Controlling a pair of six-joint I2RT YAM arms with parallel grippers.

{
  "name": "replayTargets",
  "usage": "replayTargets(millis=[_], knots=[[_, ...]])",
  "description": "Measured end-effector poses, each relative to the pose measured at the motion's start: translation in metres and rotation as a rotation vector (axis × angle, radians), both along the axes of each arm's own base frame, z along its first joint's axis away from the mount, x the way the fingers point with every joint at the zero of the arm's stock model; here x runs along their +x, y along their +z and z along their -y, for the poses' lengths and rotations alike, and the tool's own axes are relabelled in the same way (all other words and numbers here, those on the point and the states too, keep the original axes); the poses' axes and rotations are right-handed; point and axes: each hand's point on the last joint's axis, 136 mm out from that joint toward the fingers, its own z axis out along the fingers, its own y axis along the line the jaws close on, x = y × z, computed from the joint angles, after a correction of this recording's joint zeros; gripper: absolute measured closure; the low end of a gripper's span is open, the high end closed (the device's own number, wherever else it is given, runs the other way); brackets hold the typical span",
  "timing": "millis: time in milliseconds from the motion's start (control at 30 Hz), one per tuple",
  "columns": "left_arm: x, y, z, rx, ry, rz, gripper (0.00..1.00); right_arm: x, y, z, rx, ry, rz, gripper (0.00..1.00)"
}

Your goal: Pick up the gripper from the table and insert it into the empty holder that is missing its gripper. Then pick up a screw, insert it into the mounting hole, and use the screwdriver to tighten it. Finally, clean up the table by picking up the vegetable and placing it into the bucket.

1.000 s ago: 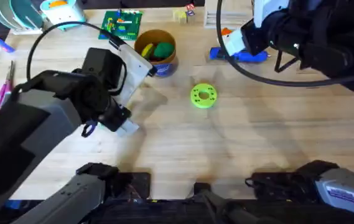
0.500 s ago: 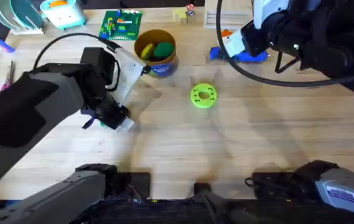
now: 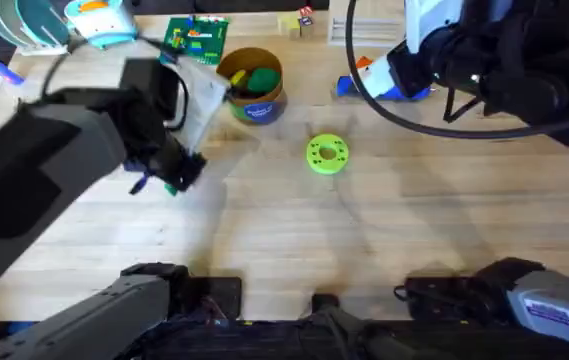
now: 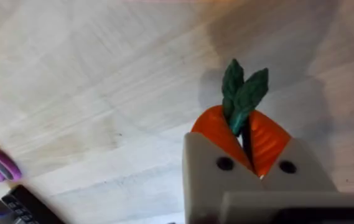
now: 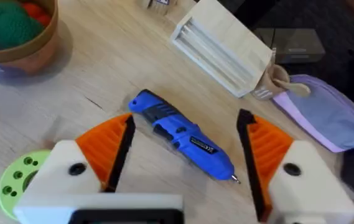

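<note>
Left pincer (image 4: pixel 246 140) clamps the vegetable (image 4: pixel 244 93) between its orange pads; green tip juts out past the fingertips, long axis in line with the fingers. Bucket (image 3: pixel 251 83) as landmark: left pincer (image 3: pixel 172 180) hangs above the worktop (image 3: pixel 364 230) left of and nearer the bases than the bucket, so the carry runs right and away. Bucket already holds a rounded green toy. Right pincer (image 5: pixel 183 155) stands wide over the screwdriver (image 5: pixel 183 138), well right of the bucket; left arm is nearer. Versus a second ago: left arm risen, pincer lifted off the worktop.
</note>
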Motion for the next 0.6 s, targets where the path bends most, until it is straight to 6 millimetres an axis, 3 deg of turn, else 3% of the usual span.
replayTargets(millis=[367, 467, 600], knots=[[0.131, 0.15, 0.043, -0.336, 0.109, 0.592, 0.979, -0.001, -0.001, 0.0, -0.003, 0.0, -0.006, 0.007], [0.143, 0.166, 0.051, -0.465, 0.218, 0.659, 0.979, -0.002, -0.003, 0.001, -0.006, 0.0, -0.014, 0.007], [0.149, 0.155, 0.056, -0.603, 0.426, 0.611, 0.979, -0.004, -0.007, 0.002, -0.013, 0.0, -0.031, 0.007]])
